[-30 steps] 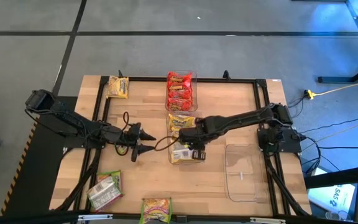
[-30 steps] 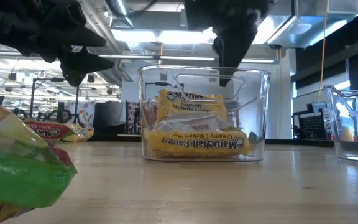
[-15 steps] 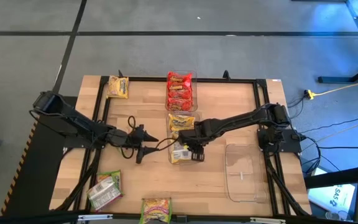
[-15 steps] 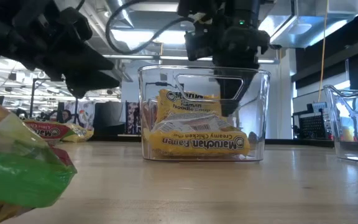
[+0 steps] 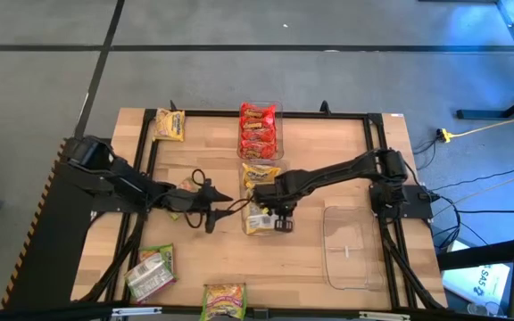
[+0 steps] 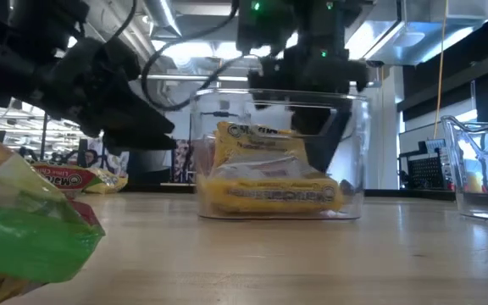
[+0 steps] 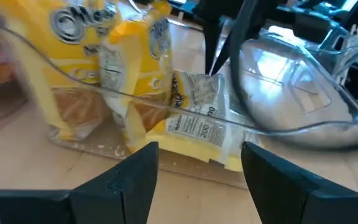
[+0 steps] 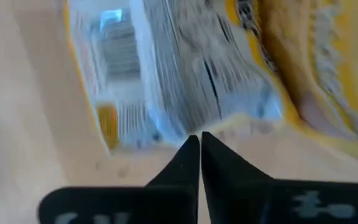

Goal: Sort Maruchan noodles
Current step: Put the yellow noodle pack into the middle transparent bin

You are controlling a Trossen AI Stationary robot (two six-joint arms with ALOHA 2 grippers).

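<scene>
A clear bin [image 5: 244, 198] in the table's middle holds several yellow Maruchan packets [image 6: 269, 191], some on edge, one lying printed back up [image 7: 194, 124]. My right gripper [image 5: 279, 217] is shut and reaches down inside this bin from above. My left gripper [image 5: 214, 208] is open and hovers just left of the bin, pointing right at its wall [image 7: 166, 109]. Red packets fill a second clear bin [image 5: 259, 129] at the far edge. Loose packets lie flat on the table: a yellow one [image 5: 169, 125] far left, green/pink ones [image 5: 150, 272] [image 5: 224, 299] near left. My right gripper has its shut fingertips [image 8: 191, 149] against the right edge of the back-up yellow packet [image 8: 185, 93] in the middle bin, coming from above and pointing down. The packet lies on the bin's floor. Blur hides whether the tips press on it or only touch it.
An empty clear bin [image 5: 346, 245] stands right of the middle bin, near the right arm's base. A black frame rail [image 5: 266, 113] runs around the tabletop. Bare wood lies between the bins and the near edge. Cables loop beside the left gripper.
My left gripper has moved right, toward the middle bin, staying open. My right gripper has sunk deeper into that bin and edged slightly left, closing shut. The front yellow packet in the bin has shifted.
</scene>
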